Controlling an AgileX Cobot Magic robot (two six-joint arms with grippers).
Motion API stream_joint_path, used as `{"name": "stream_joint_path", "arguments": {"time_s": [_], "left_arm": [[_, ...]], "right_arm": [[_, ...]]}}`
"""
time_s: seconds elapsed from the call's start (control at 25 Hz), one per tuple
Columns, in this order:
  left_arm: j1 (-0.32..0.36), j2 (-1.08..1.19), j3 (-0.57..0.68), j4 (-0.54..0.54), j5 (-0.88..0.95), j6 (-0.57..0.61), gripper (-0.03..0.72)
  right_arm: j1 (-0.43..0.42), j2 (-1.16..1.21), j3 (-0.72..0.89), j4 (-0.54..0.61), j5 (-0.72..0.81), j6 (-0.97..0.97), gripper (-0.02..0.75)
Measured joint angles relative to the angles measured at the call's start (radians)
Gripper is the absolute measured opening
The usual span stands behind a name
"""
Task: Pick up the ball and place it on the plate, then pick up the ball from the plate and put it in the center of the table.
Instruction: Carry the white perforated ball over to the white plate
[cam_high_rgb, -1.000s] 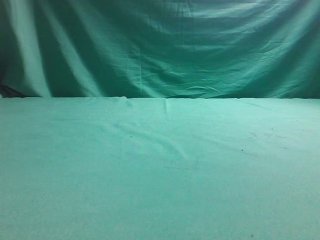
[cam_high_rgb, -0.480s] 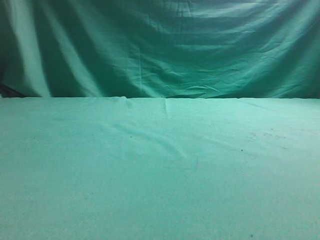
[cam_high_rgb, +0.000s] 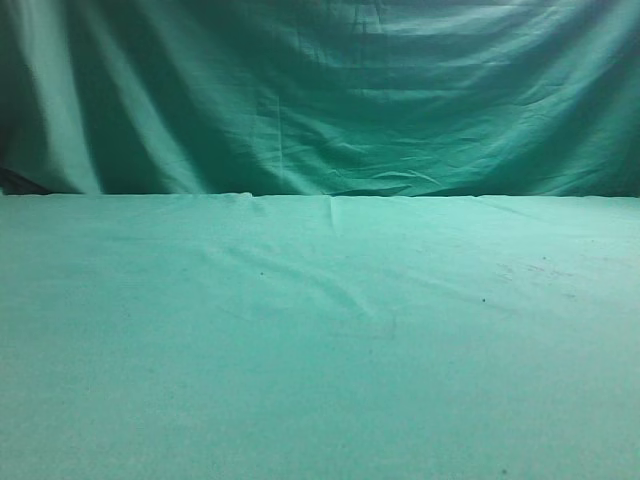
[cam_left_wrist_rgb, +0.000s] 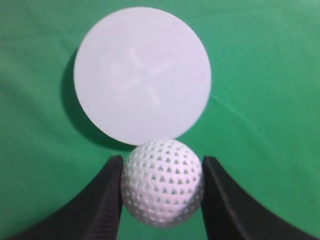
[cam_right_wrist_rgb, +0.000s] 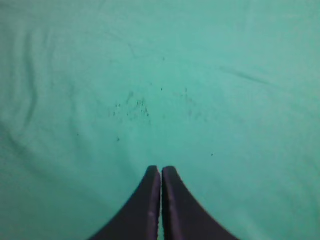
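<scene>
Green table (cam_high_rgb: 320, 380); left gripper (cam_left_wrist_rgb: 161, 187) holds ball (cam_left_wrist_rgb: 162, 182).

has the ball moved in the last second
Cannot tell. The ball shows only in the left wrist view, between the left gripper's fingers; every exterior picture shows only green cloth.

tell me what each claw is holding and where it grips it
The left claw holds the ball, pinched at its two opposite sides. The right claw is shut on nothing.
</scene>
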Motion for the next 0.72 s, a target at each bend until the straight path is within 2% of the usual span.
{"name": "stream_joint_path", "arguments": {"time_s": [0.28, 0.4, 0.52, 0.72], "left_arm": [[0.006, 0.169, -0.151, 0.028, 0.008, -0.021, 0.308], [0.006, 0.225, -0.201, 0.065, 0.021, -0.03, 0.308], [0.006, 0.257, -0.225, 0.137, 0.052, -0.088, 0.308], [0.006, 0.265, -0.227, 0.226, 0.074, -0.158, 0.308]], "right_arm": [[0.14, 0.156, -0.019, -0.149, -0.004, 0.165, 0.0], [0.19, 0.216, -0.019, -0.169, -0.043, 0.196, 0.0], [0.247, 0.265, -0.019, -0.179, -0.091, 0.207, 0.0], [0.27, 0.315, -0.021, -0.183, -0.145, 0.229, 0.0]]}}
